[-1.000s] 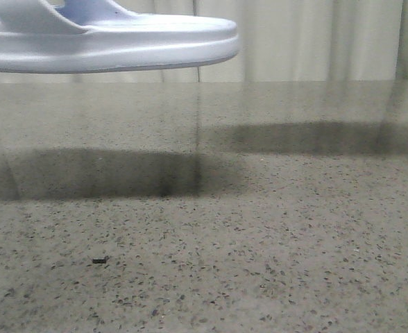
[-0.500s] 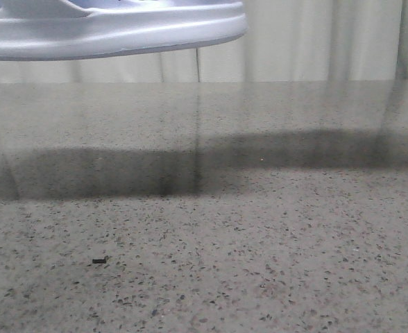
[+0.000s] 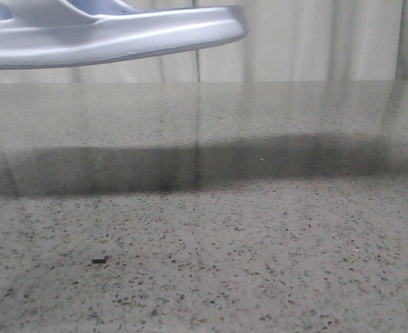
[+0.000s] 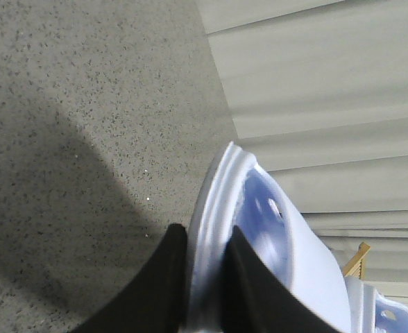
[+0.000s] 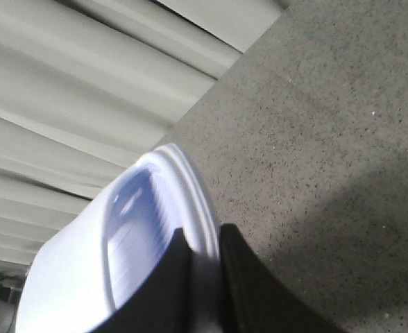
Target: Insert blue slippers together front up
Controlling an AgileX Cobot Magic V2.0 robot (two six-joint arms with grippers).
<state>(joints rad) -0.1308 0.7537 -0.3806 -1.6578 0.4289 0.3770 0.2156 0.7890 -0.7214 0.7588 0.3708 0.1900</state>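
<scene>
My left claw (image 4: 202, 291) pinches the thick sole edge of one blue slipper (image 4: 273, 243), black fingers (image 4: 155, 284) tight on either side of the rim. My right claw (image 5: 202, 277) is clamped the same way on the other slipper (image 5: 121, 243), ribbed footbed showing. Both are up in the air, clear of the speckled table (image 3: 259, 243). From the front, one slipper (image 3: 107, 38) hangs high on the left, sole tilted slightly up at its right end, shadow band across the table, pale curtain (image 3: 315, 41) behind.
</scene>
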